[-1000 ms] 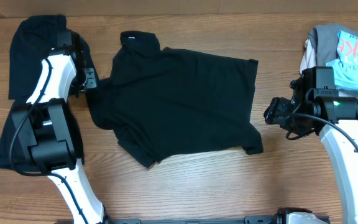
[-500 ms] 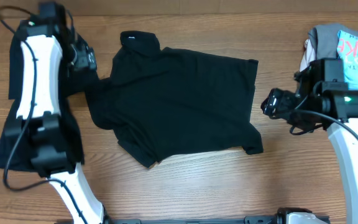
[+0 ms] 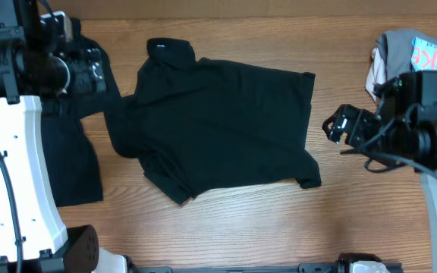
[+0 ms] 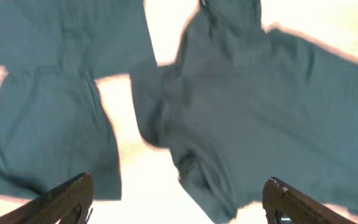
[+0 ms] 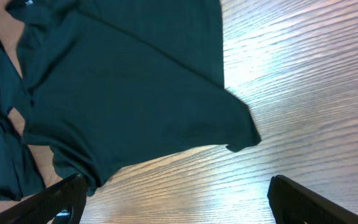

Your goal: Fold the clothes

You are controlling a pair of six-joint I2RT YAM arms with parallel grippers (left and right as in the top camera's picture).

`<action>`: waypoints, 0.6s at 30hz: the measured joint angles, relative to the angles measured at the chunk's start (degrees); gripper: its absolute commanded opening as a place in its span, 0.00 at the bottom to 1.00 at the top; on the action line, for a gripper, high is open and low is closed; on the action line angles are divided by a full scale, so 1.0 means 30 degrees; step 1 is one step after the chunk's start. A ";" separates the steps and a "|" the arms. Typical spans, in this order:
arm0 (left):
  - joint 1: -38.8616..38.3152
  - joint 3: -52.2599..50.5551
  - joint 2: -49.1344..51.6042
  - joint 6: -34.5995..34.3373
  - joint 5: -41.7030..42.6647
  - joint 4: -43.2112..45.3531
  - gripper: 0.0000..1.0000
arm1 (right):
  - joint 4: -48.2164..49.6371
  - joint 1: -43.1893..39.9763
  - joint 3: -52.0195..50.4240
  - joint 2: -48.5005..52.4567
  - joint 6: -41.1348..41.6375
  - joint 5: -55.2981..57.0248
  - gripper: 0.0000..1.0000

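Brown wood-grain table (image 3: 226, 227) fills the overhead view; no room visible beyond its far edge.

Black short-sleeve fabric tee (image 3: 218, 129) lies spread flat at table centre, collar twd left edge, hem twd right edge, lower corner a bit rumpled. Small white mark at the collar, too small to read.

Second black fabric garment (image 3: 74, 167) lies along the left edge, partly under the white left arm (image 3: 21, 167). The tee's collar end meets it; farther along, bare wood shows btwn the two.

Pale pile of beige, grey and light-blue printed clothes (image 3: 423, 53) sits at the far right corner, well apart from the tee. Only the overhead view has it.

Left wrist view, washed out, takes in both black garments from above. Right wrist view has the tee's hem on glossy wood, plus a strip of the second garment.

Left gripper (image 4: 178, 180) hangs over the far left corner, above the second garment. Jaws wide apart, nothing btwn them.

Right gripper (image 5: 176, 179) hangs near the right edge, just beside the tee's hem, not touching. Jaws spread wide, holding nothing.
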 measured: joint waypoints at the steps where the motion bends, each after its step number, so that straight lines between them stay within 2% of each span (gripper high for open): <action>1: -0.0335 0.0000 -0.0066 -0.0066 0.0015 -0.0816 0.87 | -0.0233 -0.0007 0.0051 -0.0321 0.0058 0.0160 0.99; 2: -0.0874 -0.0007 -0.0073 -0.0219 0.0073 -0.1676 0.87 | -0.0408 -0.0007 0.0131 -0.0612 0.0153 0.0372 1.00; 5: -0.2084 -0.1020 -0.0175 -0.0568 0.0153 -0.1800 0.87 | -0.0444 -0.0007 0.0197 -0.0627 0.0255 0.0663 1.00; 10: -0.3869 -0.4838 -0.0255 -0.1217 0.0299 -0.1639 0.85 | -0.0474 -0.0007 0.0197 -0.0306 0.0277 0.1064 1.00; 18: -0.5377 -1.3194 -0.0255 -0.1632 0.0627 0.2820 0.83 | -0.0663 -0.0007 0.0204 0.0430 0.0255 0.1654 1.00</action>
